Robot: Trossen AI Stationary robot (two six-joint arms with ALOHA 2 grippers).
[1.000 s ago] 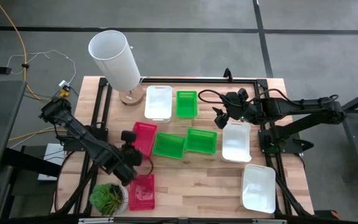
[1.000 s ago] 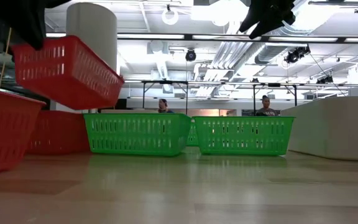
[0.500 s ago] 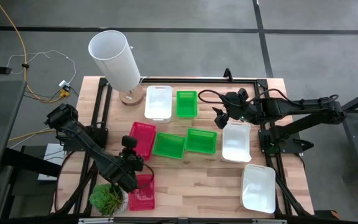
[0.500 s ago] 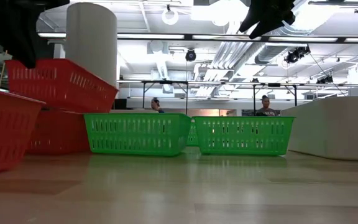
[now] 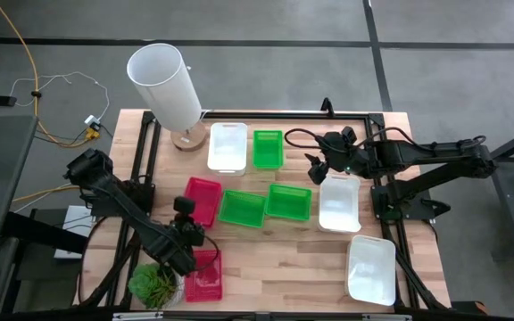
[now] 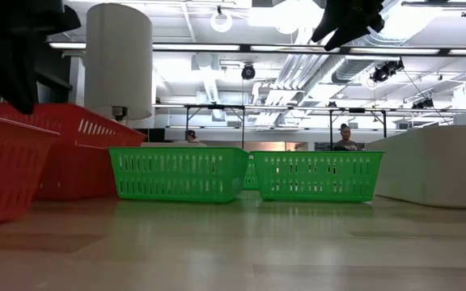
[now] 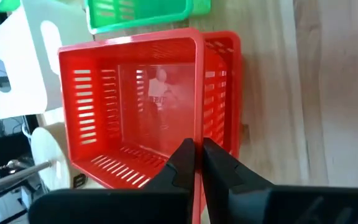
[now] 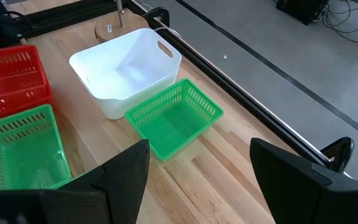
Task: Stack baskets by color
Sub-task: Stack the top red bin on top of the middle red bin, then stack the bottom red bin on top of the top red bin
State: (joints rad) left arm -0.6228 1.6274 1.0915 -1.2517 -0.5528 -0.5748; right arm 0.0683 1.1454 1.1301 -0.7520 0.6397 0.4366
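Observation:
My left gripper [image 5: 188, 223] is shut on a red basket [image 7: 129, 106], which sits tilted over a second red basket [image 7: 229, 46] at the table's left middle. A third red basket [image 5: 203, 275] stands near the front edge. Three green baskets [image 5: 268, 148] [image 5: 243, 208] [image 5: 289, 201] and three white baskets [image 5: 227, 145] [image 5: 339, 202] [image 5: 371, 269] rest on their bases on the table. My right gripper [image 5: 315, 168] hangs open above the table, between a green basket and a white one, with nothing between its fingers [image 8: 123, 174]. My left gripper pinches one side wall of the red basket at its rim [image 7: 196, 134], one finger inside the basket and one outside. The fingers slant down from the table's near left and lie along that wall. The basket sits tilted, low over the second red basket; whether it rests in it I cannot tell.
A tall white cylinder [image 5: 163, 80] on a round wooden base [image 5: 188, 138] stands at the far left corner. A small potted plant [image 5: 154, 285] sits at the near left, close to my left arm. People show in the room beyond the table.
My left gripper has gone down with the red basket, staying shut on it. The basket was lifted clear and strongly tilted; now it sits lower and less tilted, down over the second red basket.

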